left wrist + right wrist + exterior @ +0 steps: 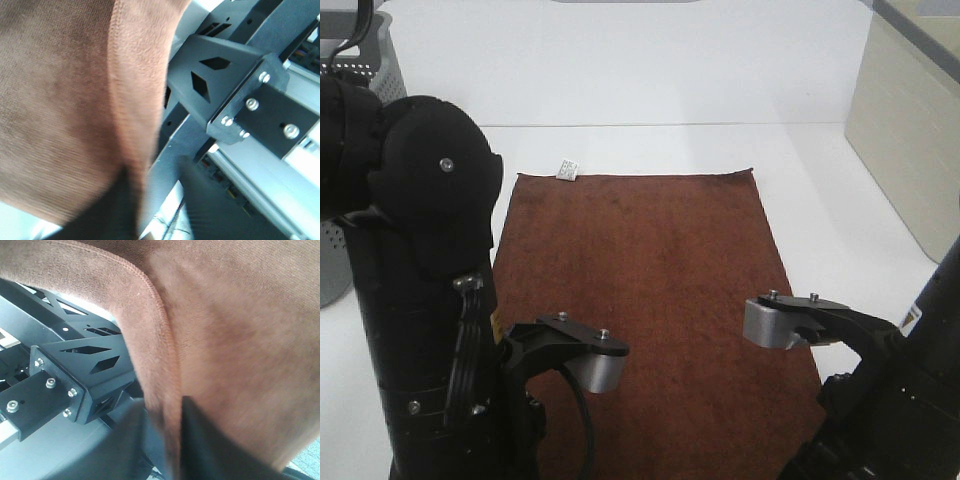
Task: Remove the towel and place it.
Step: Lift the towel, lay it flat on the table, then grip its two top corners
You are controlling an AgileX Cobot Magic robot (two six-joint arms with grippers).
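The dark brown towel (pixel 640 270) lies spread flat on the white table, its white label (pixel 567 168) at the far left corner. Its near end hangs over the table's front edge. My left gripper (pixel 136 200) is shut on the towel's near left hem (pixel 130 100), with a blurred dark finger (pixel 107 215) against the cloth. My right gripper (pixel 170 440) is shut on the near right hem (pixel 150 305), with a finger (pixel 205 445) pressed on the cloth. In the exterior high view both sets of fingertips are out of frame, below the bottom edge.
A grey perforated basket (pixel 360 70) stands at the back left behind my left arm. A beige box (pixel 910 140) stands along the right side. Black metal frame parts (pixel 225 85) (pixel 75 370) show below the towel's hanging edge.
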